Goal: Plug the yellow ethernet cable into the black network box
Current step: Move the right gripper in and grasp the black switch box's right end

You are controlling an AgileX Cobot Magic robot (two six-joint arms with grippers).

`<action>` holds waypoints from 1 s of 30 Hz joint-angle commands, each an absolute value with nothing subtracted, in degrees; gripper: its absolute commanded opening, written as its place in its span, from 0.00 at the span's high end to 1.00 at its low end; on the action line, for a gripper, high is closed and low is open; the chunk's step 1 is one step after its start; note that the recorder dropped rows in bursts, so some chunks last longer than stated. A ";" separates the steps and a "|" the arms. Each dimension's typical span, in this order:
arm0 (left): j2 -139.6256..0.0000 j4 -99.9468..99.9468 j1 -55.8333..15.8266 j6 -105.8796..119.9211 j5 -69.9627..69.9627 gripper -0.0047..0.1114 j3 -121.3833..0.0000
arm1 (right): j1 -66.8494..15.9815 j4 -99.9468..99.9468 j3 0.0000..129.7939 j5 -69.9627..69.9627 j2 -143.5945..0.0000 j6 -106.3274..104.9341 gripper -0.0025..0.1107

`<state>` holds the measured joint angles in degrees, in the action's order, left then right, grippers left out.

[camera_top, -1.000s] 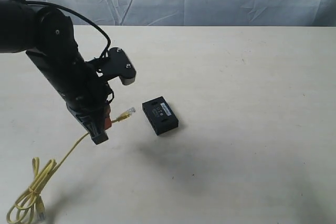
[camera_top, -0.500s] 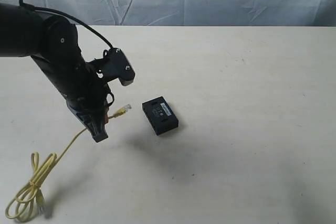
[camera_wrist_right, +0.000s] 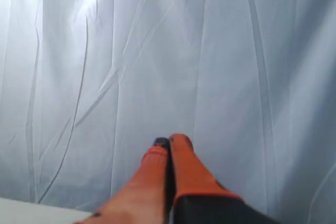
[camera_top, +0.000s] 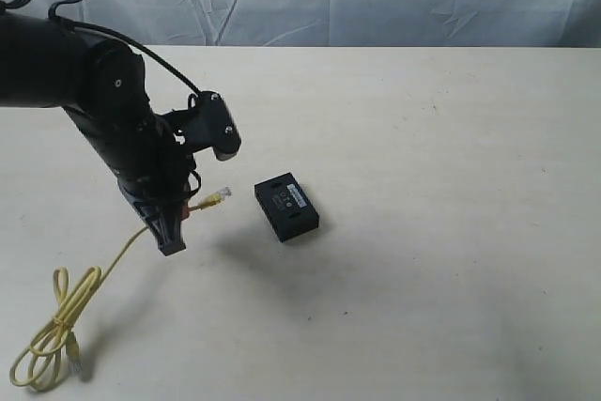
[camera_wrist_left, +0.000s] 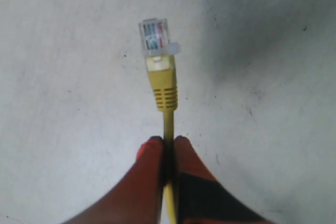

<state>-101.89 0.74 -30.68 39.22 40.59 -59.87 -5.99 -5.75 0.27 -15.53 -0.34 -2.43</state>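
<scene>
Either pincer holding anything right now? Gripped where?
Left pincer pinches the thin yellow ethernet cable on its cord, just behind the plug boot. Right pincer is shut, empty.

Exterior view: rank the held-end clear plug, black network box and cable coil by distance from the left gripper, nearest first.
1. clear plug: sticks out just beyond the left gripper, on its right.
2. black network box: flat on the table, further right past the plug.
3. coil of the yellow ethernet cable: on the table at lower left, clearly farthest.
</scene>
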 commanded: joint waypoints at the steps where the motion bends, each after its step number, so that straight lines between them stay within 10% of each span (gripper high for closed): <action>1: -102.03 0.00 -30.54 39.96 38.93 0.96 -59.24 | -5.77 -4.42 0.00 -19.79 0.00 -2.54 0.97; 11: -102.03 -3.20 -33.25 41.24 35.58 0.96 -57.69 | -5.77 3.20 10.96 6.50 -7.77 -1.58 0.98; 30: -102.03 -4.35 -33.80 40.89 34.33 0.96 -57.69 | -5.77 41.37 47.70 39.09 -71.39 -32.80 0.98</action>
<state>-101.89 -4.72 -33.47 41.13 34.69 -57.91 -5.99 34.22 45.89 36.68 -65.16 -25.32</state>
